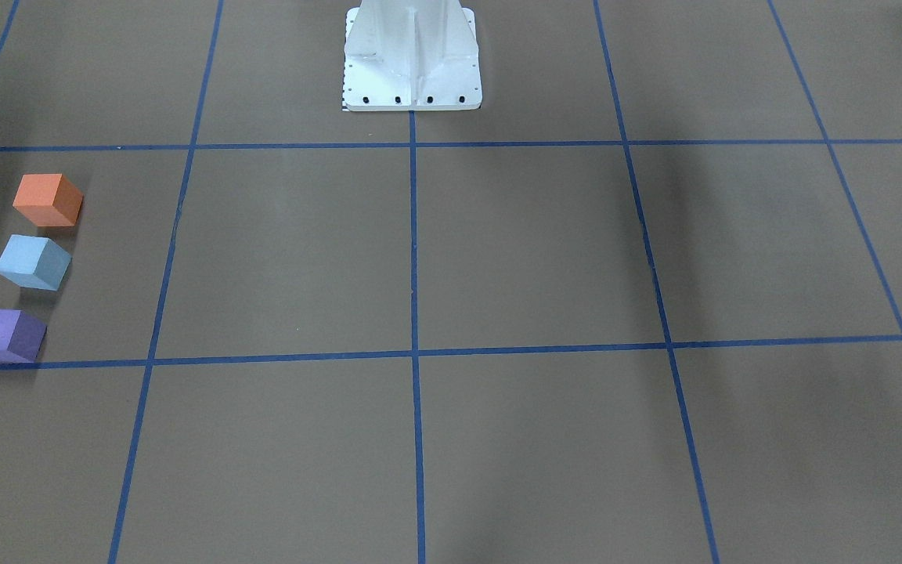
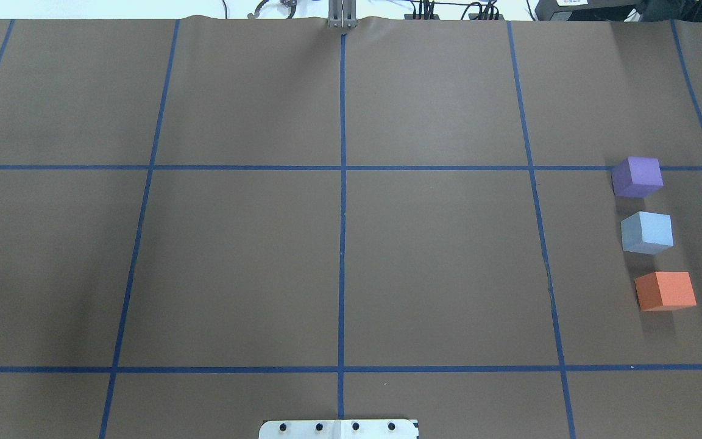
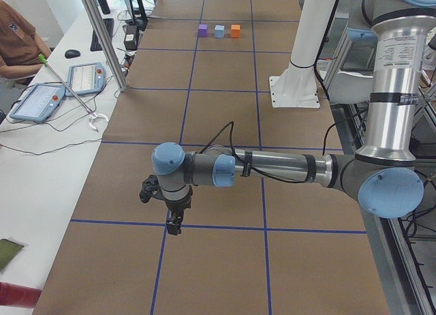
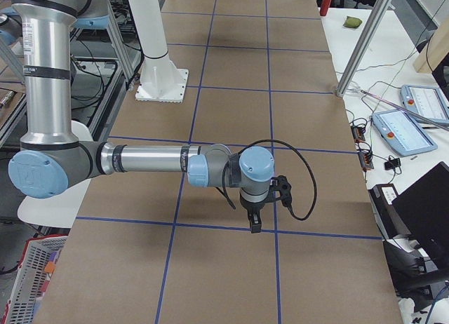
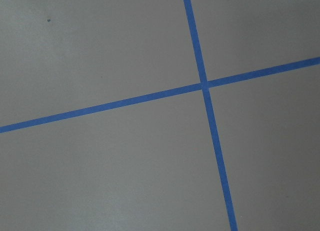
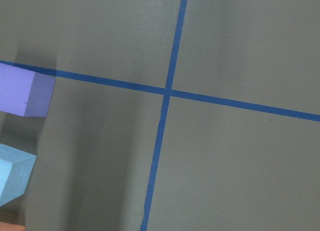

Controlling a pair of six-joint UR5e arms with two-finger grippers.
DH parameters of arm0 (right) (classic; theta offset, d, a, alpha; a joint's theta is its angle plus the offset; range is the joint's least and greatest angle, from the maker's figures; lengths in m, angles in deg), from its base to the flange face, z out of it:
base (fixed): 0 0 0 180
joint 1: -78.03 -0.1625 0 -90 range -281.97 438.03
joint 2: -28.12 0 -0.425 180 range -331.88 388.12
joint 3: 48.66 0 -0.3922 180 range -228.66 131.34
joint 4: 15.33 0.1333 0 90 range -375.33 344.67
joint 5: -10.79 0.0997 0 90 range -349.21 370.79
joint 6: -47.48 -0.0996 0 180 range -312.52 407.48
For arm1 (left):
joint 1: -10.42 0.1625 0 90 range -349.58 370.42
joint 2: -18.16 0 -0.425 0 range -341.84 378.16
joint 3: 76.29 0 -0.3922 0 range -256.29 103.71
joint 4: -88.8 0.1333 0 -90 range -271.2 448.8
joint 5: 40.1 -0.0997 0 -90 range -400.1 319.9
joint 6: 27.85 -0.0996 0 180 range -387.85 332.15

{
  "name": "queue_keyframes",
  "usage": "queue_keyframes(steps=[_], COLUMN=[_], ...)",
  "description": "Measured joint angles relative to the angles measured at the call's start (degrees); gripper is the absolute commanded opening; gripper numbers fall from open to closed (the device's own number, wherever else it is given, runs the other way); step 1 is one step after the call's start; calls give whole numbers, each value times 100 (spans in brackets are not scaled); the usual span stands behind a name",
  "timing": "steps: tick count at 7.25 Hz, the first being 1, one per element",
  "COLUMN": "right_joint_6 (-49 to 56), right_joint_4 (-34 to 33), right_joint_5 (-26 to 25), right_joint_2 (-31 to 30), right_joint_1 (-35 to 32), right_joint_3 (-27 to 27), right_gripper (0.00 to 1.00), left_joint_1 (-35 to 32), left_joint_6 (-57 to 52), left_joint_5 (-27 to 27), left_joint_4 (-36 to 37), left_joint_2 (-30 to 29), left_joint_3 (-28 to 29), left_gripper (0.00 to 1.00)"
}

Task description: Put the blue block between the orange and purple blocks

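Note:
The blue block (image 2: 647,232) sits on the brown table between the purple block (image 2: 637,177) and the orange block (image 2: 665,291), in a row with small gaps, at the robot's right. They also show in the front view: orange block (image 1: 47,200), blue block (image 1: 33,262), purple block (image 1: 5,335). The right wrist view has the purple block (image 6: 25,95) and the blue block (image 6: 12,176) at its left edge. My left gripper (image 3: 174,226) and right gripper (image 4: 254,222) show only in the side views, pointing down above the table; I cannot tell if they are open or shut.
The brown table surface (image 2: 339,256) is marked with a blue tape grid. The white robot base (image 1: 412,59) stands at the robot's edge of the table. An operator and tablets (image 3: 41,100) are at a side desk. Cables and equipment (image 2: 448,9) lie beyond the far edge.

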Motion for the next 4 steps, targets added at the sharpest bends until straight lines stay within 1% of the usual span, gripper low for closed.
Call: queue_keyframes(steps=[4], right_joint_6=[-5], right_joint_4=[34], right_joint_5=[195], right_joint_2=[-86], right_joint_1=[8], right_joint_3=[-60], right_gripper=[100], left_joint_1=[-5], left_joint_6=[1], left_joint_5=[7], left_joint_4=[0], left_joint_2=[0], left_joint_3=[-5], left_gripper=[100])
